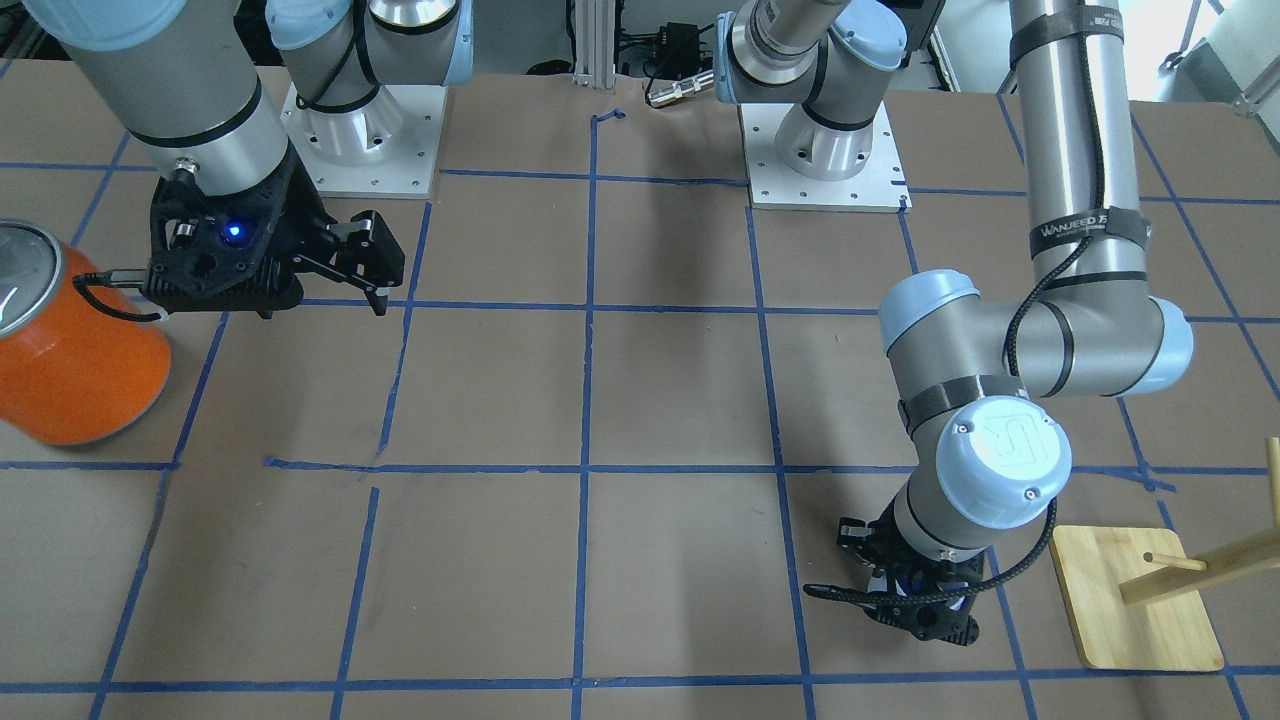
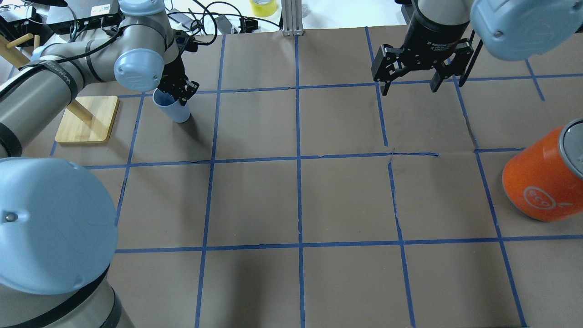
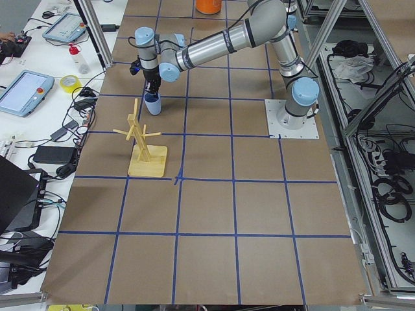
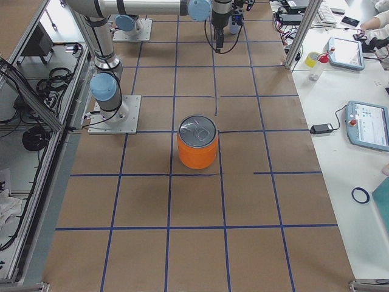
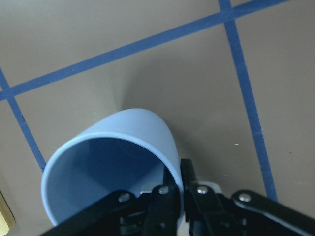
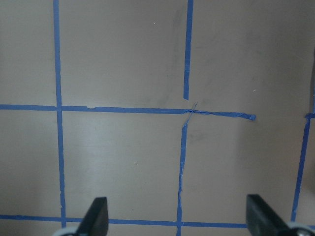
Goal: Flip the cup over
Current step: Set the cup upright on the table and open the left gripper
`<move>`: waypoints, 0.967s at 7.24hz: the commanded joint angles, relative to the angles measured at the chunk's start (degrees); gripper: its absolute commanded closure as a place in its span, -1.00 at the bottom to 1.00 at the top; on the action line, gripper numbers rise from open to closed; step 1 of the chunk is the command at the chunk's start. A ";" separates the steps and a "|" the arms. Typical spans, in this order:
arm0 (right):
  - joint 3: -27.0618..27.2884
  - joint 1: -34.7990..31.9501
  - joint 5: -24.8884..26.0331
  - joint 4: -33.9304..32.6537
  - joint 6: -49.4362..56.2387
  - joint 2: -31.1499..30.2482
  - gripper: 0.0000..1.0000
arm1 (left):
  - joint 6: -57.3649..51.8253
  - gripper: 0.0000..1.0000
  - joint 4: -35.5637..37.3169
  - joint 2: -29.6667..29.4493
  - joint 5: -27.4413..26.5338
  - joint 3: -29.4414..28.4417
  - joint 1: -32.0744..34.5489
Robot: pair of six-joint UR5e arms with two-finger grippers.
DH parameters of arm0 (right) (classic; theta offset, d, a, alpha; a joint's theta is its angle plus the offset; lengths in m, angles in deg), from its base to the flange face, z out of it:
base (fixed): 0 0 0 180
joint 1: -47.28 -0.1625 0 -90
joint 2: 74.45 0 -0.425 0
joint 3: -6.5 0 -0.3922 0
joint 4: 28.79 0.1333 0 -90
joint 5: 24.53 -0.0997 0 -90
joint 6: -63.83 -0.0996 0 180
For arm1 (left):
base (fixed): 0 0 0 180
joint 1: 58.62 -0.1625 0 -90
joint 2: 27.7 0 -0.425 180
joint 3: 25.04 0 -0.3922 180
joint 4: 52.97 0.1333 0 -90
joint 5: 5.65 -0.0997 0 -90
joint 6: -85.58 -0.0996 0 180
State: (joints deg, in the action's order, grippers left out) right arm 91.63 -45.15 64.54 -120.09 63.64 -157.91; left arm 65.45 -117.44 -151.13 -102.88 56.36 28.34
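Observation:
The pale blue cup (image 2: pixel 176 109) is at the far left of the table, mouth up and tilted, with its base at or just above the paper. My left gripper (image 2: pixel 175 94) is shut on its rim, one finger inside and one outside. The left wrist view shows this grip (image 5: pixel 179 189) and the cup's bluish inside (image 5: pixel 103 182). The cup also shows in the exterior left view (image 3: pixel 153 105). In the front-facing view the left gripper (image 1: pixel 915 600) hides most of it. My right gripper (image 2: pixel 411 84) hangs open and empty above the far right of the table, its fingertips (image 6: pixel 98 214) wide apart.
A large orange can (image 2: pixel 542 182) with a silver top stands at the table's right edge. A wooden peg rack on a square base (image 2: pixel 86 119) stands just left of the cup. Blue tape lines grid the brown paper.

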 commanded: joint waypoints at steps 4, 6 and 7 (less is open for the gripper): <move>0.30 0.15 0.22 -2.04 -0.07 -0.04 -1.00 | 0.87 -1.00 -3.36 7.83 0.90 -0.89 0.75; 0.30 0.77 0.57 -2.30 -0.42 -0.03 -1.00 | 3.14 -1.00 -13.50 16.07 7.39 -0.89 1.10; 0.22 0.85 0.57 -2.47 -0.08 -0.04 -1.00 | 5.16 -1.00 -16.01 20.38 7.15 0.33 1.46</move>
State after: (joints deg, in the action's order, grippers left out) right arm 91.91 -44.47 65.05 -122.38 63.42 -157.93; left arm 68.32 -128.63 -136.26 -96.84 55.75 29.38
